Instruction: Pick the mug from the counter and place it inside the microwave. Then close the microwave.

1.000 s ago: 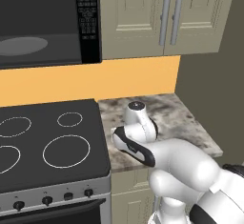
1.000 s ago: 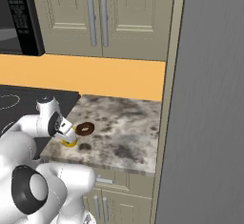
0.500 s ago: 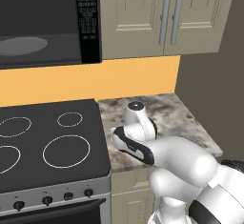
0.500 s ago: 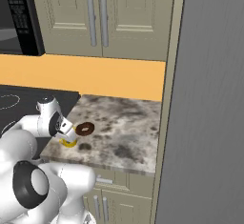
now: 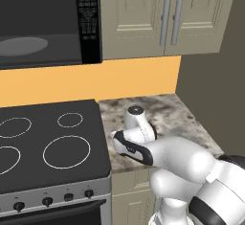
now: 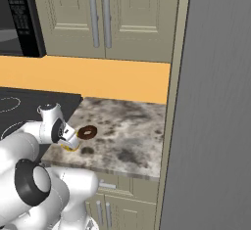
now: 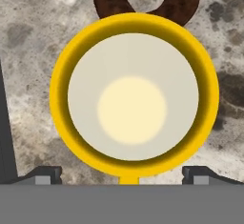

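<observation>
Mug (image 7: 133,96) still sat on the counter (image 6: 132,141) near its left edge, gripper (image 7: 121,175) fingers spread wide above it; microwave (image 5: 48,23) stood open, nothing placed yet.

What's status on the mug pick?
Hand open, above mug. Mug upright on counter, not gripped. Brown ring right beside it. Microwave open.

Brown ring (image 6: 87,132), black stovetop (image 5: 48,142)
</observation>
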You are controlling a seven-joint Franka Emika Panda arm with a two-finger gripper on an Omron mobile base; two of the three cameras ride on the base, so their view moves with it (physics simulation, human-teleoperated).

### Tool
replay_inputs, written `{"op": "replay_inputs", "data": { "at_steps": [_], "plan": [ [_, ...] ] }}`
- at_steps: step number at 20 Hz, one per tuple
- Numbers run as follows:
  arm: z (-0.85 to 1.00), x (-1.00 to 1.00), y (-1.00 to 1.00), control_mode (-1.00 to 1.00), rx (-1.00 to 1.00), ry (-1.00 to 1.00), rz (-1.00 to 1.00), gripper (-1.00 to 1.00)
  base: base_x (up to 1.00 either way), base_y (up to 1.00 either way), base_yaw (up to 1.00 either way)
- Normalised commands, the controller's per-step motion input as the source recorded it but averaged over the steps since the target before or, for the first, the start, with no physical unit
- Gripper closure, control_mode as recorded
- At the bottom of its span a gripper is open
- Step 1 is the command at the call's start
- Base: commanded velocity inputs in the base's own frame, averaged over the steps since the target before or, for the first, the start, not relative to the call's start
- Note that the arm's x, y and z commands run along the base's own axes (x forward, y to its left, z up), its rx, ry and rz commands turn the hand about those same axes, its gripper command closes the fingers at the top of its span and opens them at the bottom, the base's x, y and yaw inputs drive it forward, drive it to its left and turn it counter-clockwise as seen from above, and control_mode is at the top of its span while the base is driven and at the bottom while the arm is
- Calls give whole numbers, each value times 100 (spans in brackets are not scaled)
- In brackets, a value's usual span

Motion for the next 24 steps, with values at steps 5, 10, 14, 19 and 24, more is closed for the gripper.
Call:
{"op": "replay_inputs", "data": {
  "at_steps": [5,10,14,19,24],
  "plan": [
    [-1,0,0,-100,0,0,0,-100,0,0,0],
    [0,0,0,-100,0,0,0,100,0,0,0],
    [0,0,0,-100,0,0,0,100,0,0,0],
    [0,0,0,-100,0,0,0,100,0,0,0],
    [0,1,-5,-100,0,0,0,100,0,0,0]
  ]
}}
